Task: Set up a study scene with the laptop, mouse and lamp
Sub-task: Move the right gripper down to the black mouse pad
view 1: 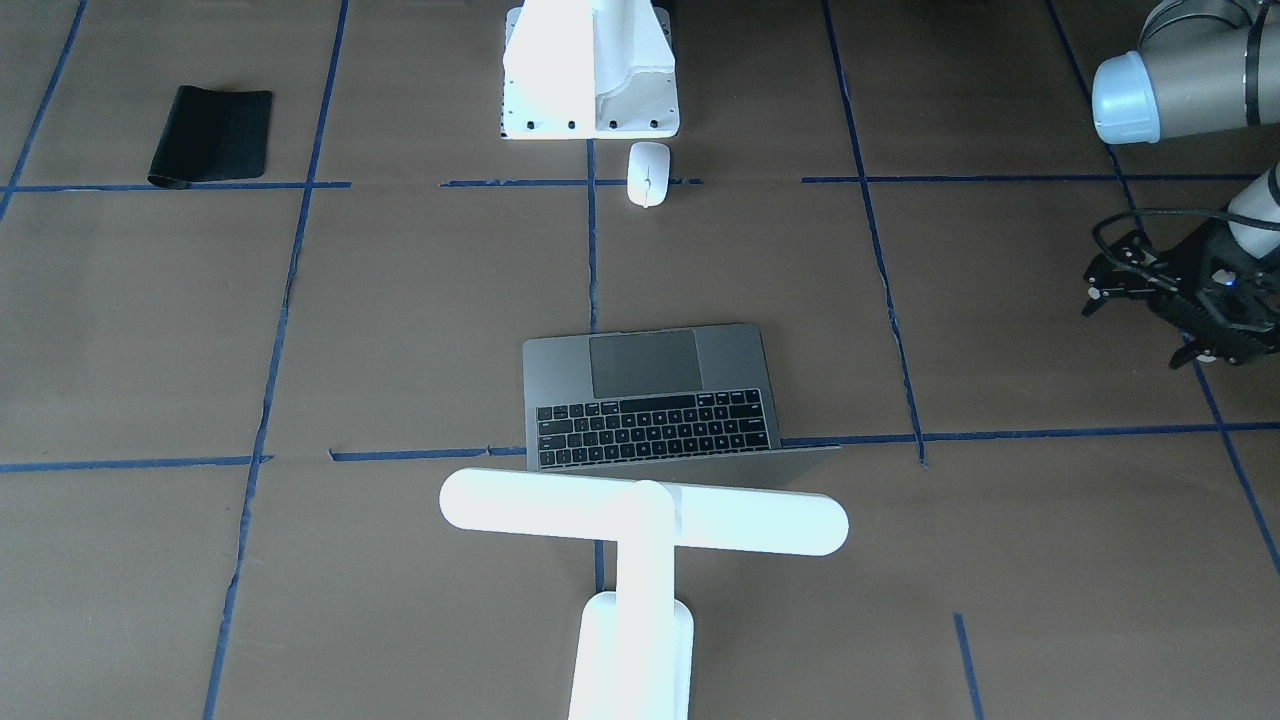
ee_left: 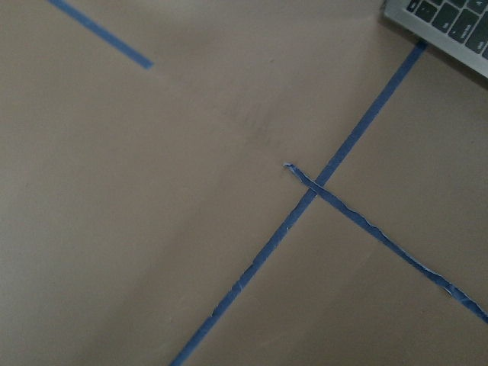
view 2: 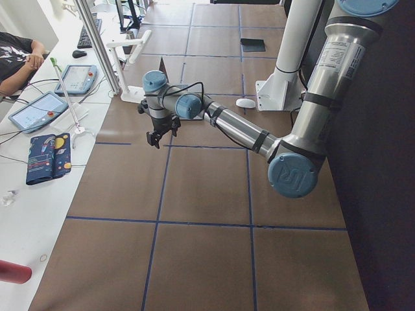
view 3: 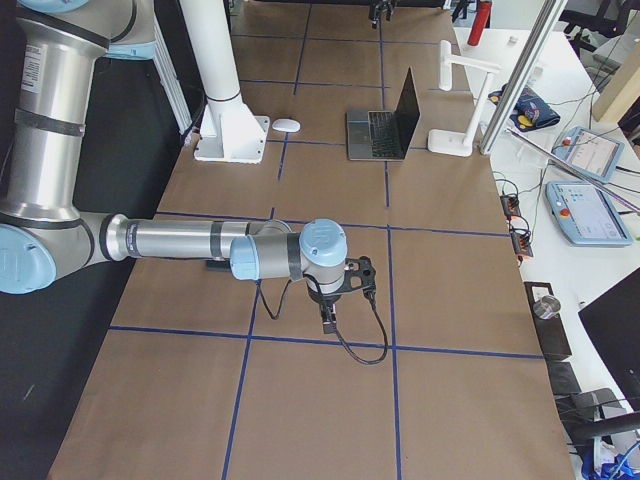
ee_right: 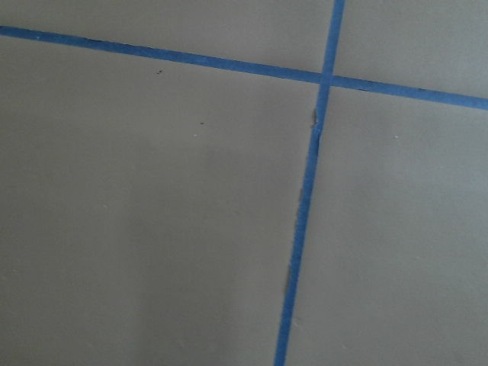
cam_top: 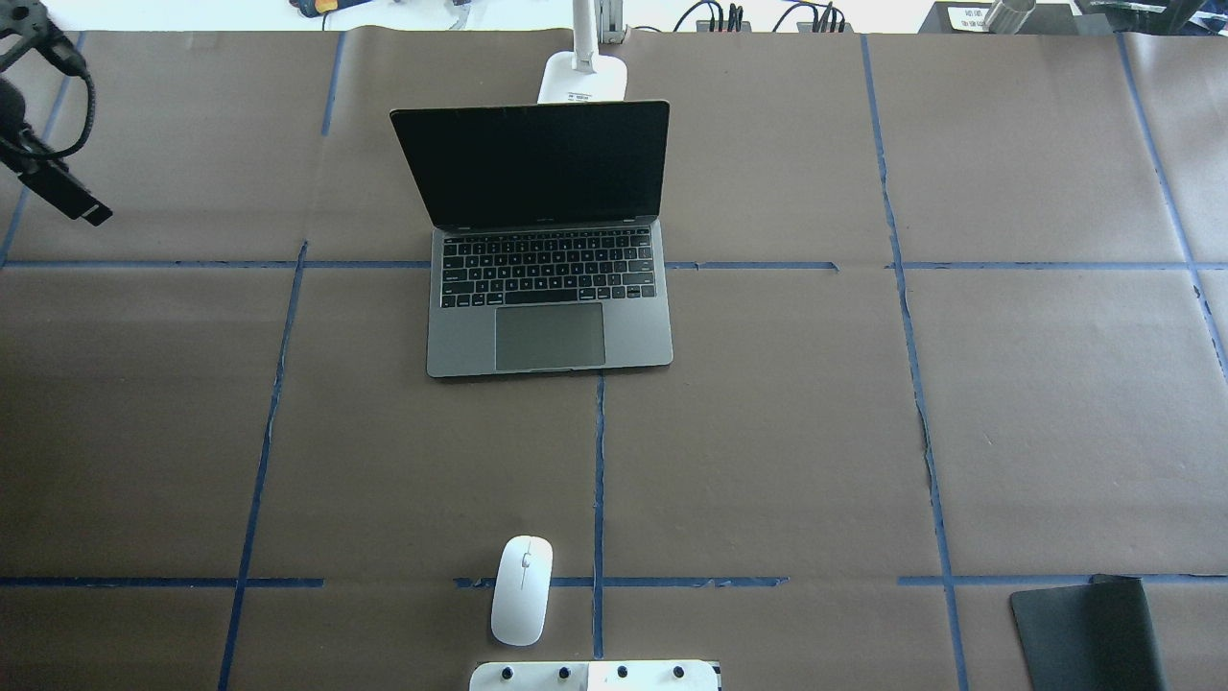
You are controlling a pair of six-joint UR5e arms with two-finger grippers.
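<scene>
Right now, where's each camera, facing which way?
Front-facing: across table, faces robot; left gripper at right edge.
Overhead: behind robot, looks forward-down; left gripper top-left.
Exterior left: table's left end; left arm near.
Exterior right: right end; right gripper near.
Left wrist: down at laptop corner; no gripper.
Right wrist: down at tape; no gripper.
Shared: front-facing, overhead both show mouse.

A black flexible mat [view 1: 212, 135] lies well apart from the white bolted pedestal [view 1: 590, 80] on the brown-papered counter [view 1: 1050, 560], gridded with blue tape [view 1: 1000, 179].

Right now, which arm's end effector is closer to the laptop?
Left. The left end effector hovers off the laptop's left side; the right end effector hangs much farther off to its right.
</scene>
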